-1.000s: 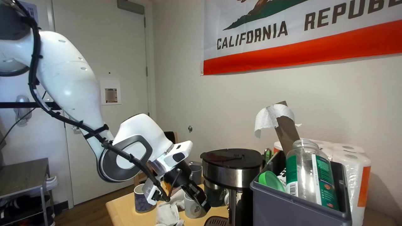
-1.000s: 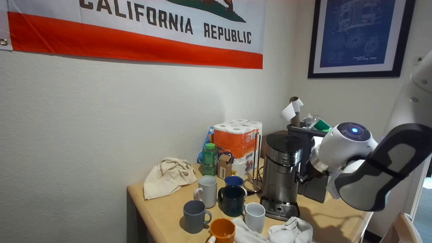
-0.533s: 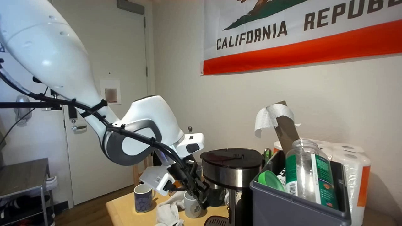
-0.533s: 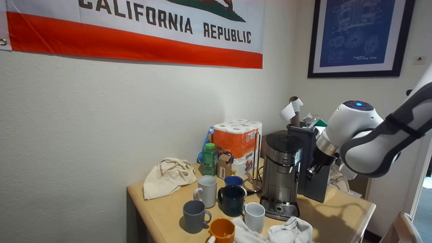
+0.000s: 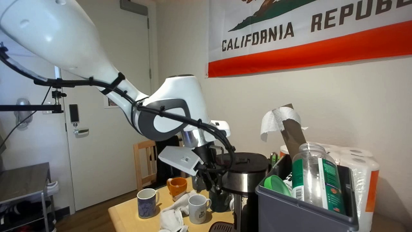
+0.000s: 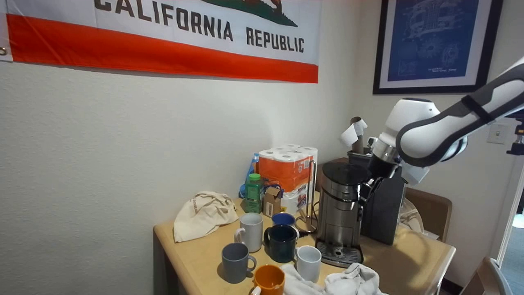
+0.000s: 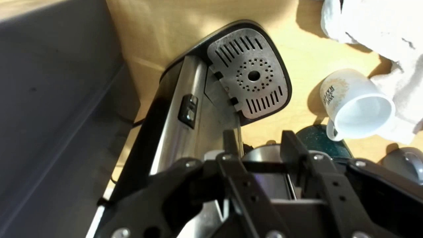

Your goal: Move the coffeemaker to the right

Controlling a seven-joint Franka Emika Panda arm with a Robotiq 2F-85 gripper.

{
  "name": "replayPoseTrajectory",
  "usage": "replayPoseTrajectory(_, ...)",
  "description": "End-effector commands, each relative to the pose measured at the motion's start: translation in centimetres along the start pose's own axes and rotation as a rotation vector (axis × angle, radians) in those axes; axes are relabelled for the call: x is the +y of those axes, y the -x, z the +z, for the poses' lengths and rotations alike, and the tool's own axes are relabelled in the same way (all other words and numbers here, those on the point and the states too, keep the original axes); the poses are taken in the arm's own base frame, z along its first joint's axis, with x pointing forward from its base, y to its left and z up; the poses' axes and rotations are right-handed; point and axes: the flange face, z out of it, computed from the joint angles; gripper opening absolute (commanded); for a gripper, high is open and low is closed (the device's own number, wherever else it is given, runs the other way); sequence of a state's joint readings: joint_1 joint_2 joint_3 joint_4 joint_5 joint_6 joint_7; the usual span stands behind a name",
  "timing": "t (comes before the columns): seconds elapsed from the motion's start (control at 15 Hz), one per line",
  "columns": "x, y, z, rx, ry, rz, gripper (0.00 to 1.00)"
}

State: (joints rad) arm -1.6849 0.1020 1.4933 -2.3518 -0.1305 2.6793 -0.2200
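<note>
The coffeemaker (image 5: pixel 244 183) stands upright on the table, a tall black and silver machine with a dark lid; it shows in both exterior views (image 6: pixel 340 223). In the wrist view its silver front (image 7: pixel 214 115) and slotted drip tray are at upper middle. My gripper (image 7: pixel 260 142) has its two fingers apart with a gap between them and nothing held there. In an exterior view the gripper (image 6: pixel 363 197) is close beside the coffeemaker's upper body, on the bin side. The gripper (image 5: pixel 215 190) also shows in front of the machine. Whether a finger touches it I cannot tell.
The dark grey bin (image 6: pixel 380 217) stands close beside the coffeemaker, with a plastic jar (image 5: pixel 317 180) in it. Several mugs, a white one (image 6: pixel 309 262) nearest, and a white cloth (image 6: pixel 355 280) lie close by. Paper rolls (image 6: pixel 286 168) stand behind.
The arm has risen and turned; my gripper has moved higher, from about mid-height to the coffeemaker's upper part. The coffeemaker and mugs have not moved.
</note>
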Motion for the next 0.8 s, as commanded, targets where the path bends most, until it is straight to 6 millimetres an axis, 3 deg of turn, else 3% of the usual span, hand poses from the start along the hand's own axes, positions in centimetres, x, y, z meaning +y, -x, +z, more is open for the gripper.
replayPoseTrajectory(0.0, -0.2, -2.5, -2.4, -0.007, -0.021, -0.022, 0.73)
replayPoseTrajectory(0.27, -0.7, -3.3, -3.4, -0.034, -0.010, -0.037, 0.99)
replayPoseTrajectory(0.73, 0.0, -3.2, -4.2, -0.019, 0.027, -0.042, 1.00)
